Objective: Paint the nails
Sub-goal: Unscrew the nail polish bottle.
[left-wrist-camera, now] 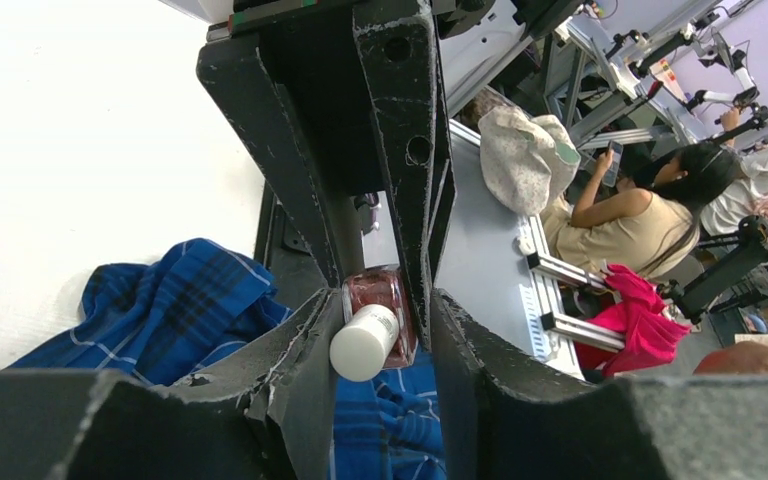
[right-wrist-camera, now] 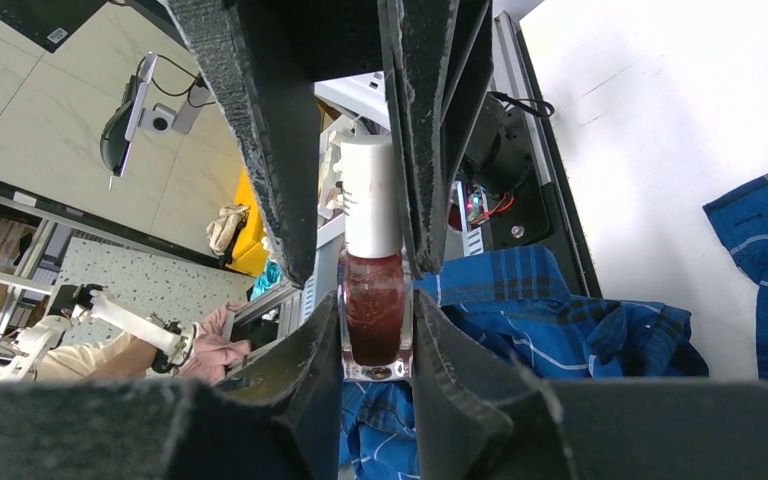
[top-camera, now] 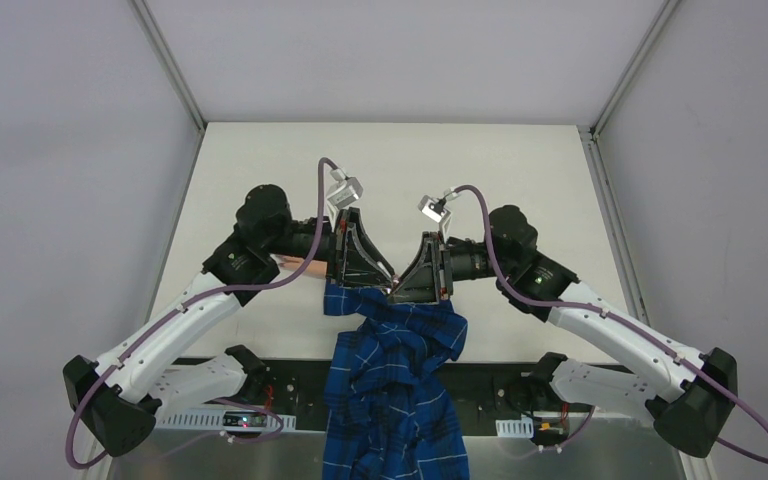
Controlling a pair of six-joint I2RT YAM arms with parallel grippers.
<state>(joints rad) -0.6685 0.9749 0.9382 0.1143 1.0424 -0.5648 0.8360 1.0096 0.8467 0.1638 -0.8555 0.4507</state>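
The polish bottle (right-wrist-camera: 374, 325), clear glass with dark red polish, is clamped by its body in my right gripper (right-wrist-camera: 375, 297), which is shut on it. Its white cap (left-wrist-camera: 363, 343) lies between the fingers of my left gripper (left-wrist-camera: 387, 295); it touches one finger and a narrow gap shows at the other. Both grippers (top-camera: 394, 284) meet tip to tip just above the upper end of the blue plaid sleeve (top-camera: 390, 380). A pale pinkish shape (top-camera: 295, 264) peeks out under my left arm. The nails are hidden.
The plaid sleeve (left-wrist-camera: 170, 300) drapes over the table's near edge between the two arm bases. The white table (top-camera: 260, 180) is walled by grey panels on the left, right and back. Black base rails (top-camera: 480, 385) run along the near edge.
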